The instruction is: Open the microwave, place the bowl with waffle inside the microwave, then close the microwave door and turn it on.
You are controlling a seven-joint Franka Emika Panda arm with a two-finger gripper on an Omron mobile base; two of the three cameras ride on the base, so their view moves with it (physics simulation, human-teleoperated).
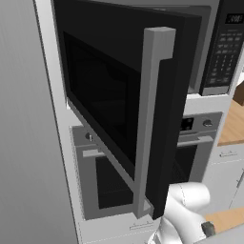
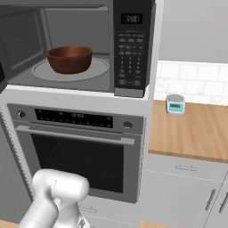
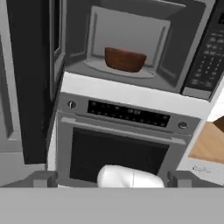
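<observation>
The microwave (image 2: 67,89) stands open above the oven. A brown bowl (image 2: 70,59) rests on the round turntable inside it; the hand view catches the bowl (image 3: 124,59) too, and the waffle is hidden below its rim. The microwave door (image 1: 119,105) is swung far out to the left, its tall grey bar handle (image 1: 151,119) facing the left base camera. The door (image 3: 30,87) rises as a dark slab at the left of the hand view. My gripper (image 3: 112,179) hangs back from the oven front, low and apart from the microwave, open, with nothing between its fingertips (image 3: 43,179).
The steel-fronted oven (image 2: 80,156) with a horizontal handle sits under the microwave. The black keypad strip (image 2: 131,49) runs down the microwave's right side. A wooden counter (image 2: 191,129) to the right carries a small timer (image 2: 175,104). A tall grey panel (image 1: 24,143) borders the left.
</observation>
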